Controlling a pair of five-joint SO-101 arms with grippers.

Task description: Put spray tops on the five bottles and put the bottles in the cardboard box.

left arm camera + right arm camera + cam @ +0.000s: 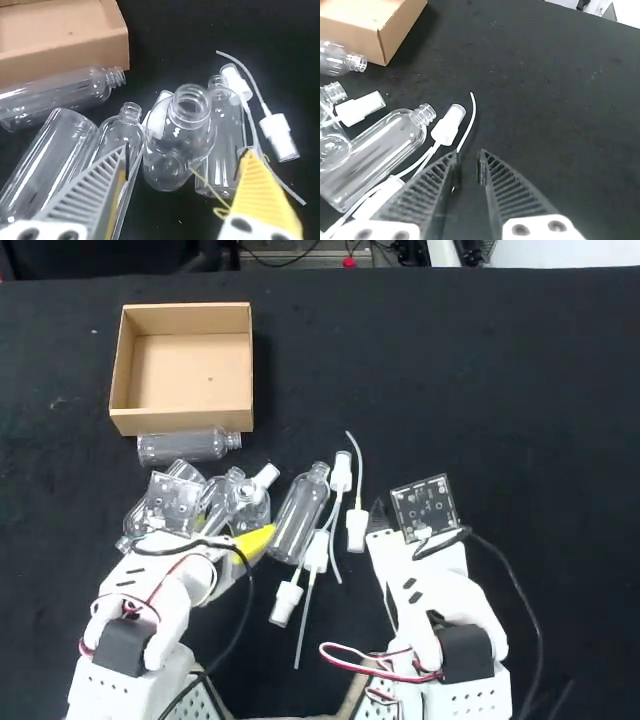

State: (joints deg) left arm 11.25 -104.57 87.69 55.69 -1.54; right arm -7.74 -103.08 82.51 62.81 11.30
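We see the cardboard box (180,418) standing open toward the far left corner of the black table (500,390), its brown floor in plain sight. All five clear bottles lie outside it with bare necks. One bottle (187,447) lies on its side just beside the box's near wall, its neck toward the table's right edge. Three more crowd together between that one and the left arm. A fifth bottle (298,512) lies a little to their right, its neck toward the far edge. The white spray tops are scattered loose around this fifth bottle. One spray top (342,472) lies beside its neck with its thin tube curving away toward the near edge, and others (285,602) lie closer to the near edge. The left gripper (186,152) sits over the crowded bottles with its jaws wide apart, a grey ribbed finger (100,190) on one side and a yellow finger (260,195) on the other. A tilted bottle (182,135) stands between them, its open mouth turned up toward the wrist camera. We cannot tell whether either finger touches it. The right gripper (468,159) rests low over the table just right of the spray tops. Its black fingers (510,190) stand a narrow gap apart and hold nothing.
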